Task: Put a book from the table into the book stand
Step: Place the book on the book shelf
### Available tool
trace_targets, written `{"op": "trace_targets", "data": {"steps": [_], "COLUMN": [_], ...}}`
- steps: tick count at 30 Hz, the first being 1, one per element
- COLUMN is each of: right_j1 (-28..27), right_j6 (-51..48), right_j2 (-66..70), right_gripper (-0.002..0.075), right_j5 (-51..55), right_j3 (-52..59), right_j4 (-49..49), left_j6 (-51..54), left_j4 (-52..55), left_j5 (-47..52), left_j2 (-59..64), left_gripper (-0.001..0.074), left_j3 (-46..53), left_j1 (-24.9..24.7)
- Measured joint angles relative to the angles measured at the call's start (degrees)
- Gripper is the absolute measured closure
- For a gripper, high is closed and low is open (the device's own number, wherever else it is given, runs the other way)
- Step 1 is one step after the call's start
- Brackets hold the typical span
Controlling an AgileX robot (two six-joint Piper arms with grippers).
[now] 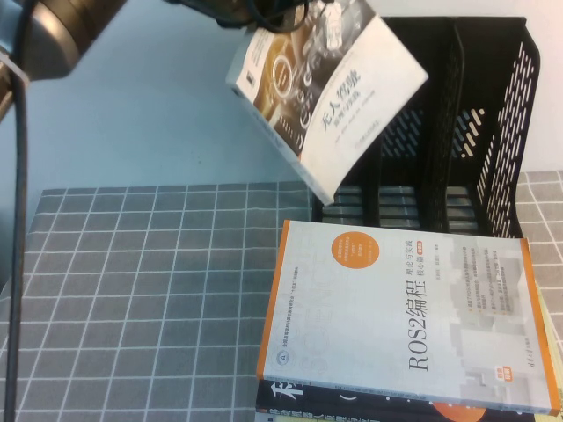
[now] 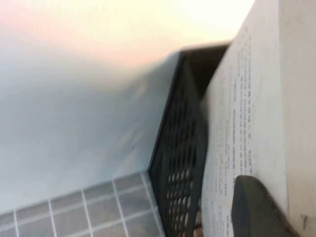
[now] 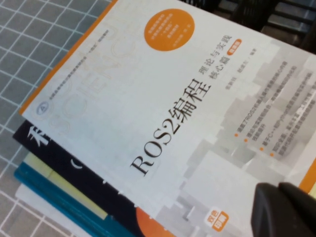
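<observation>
At the top of the high view, above the left end of the rack, my left gripper (image 1: 280, 10) had the book (image 1: 327, 97) clamped at its upper edge, only dark bits of the gripper and its cabling showing against the frame edge. In the left wrist view one dark finger (image 2: 254, 210) pressed flat on the book's white printed back cover (image 2: 247, 123), so the jaws were closed on it. The book hung in the air, tilted, with its dashboard-photo half uppermost and the white half with the black title lower; its bottom corner pointed down toward the leftmost slot of the book stand (image 1: 457, 132) but I could not tell whether it touched the rack. From the left wrist view, the stand's vented black side panel (image 2: 180, 163) sat just beside the book.

My right gripper (image 3: 289, 210) was out of the high view; its wrist camera showed only a dark finger tip low over the white-and-orange ROS2 book (image 1: 400, 321), and I could not tell how its jaws stood.

The ROS2 book lay flat on top of a stack, just in front of the stand, with a black-covered book (image 3: 59, 158) under it and a teal one (image 3: 64, 205) beneath that. The stack and the stand rested on the table (image 1: 149, 299), its grey grid cloth spreading to the left.
</observation>
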Motion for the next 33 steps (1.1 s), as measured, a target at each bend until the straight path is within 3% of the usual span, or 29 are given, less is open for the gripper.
{"op": "trace_targets", "data": {"steps": [15, 33], "right_j1": [0.0, 0.0], "right_j6": [1.5, 2.6], "right_j2": [0.0, 0.0], "right_gripper": [0.0729, 0.0729], "right_j5": [-2.0, -2.2], "right_j3": [0.0, 0.1], "right_j4": [-0.8, -0.9], "left_j6": [1.6, 2.4], "left_j4": [0.0, -1.7], "left_j5": [1.8, -0.8], "left_j2": [-5.8, 6.6], "left_gripper": [0.0635, 0.0635], "left_j3": [-3.0, -3.0], "left_j1": [0.0, 0.0]}}
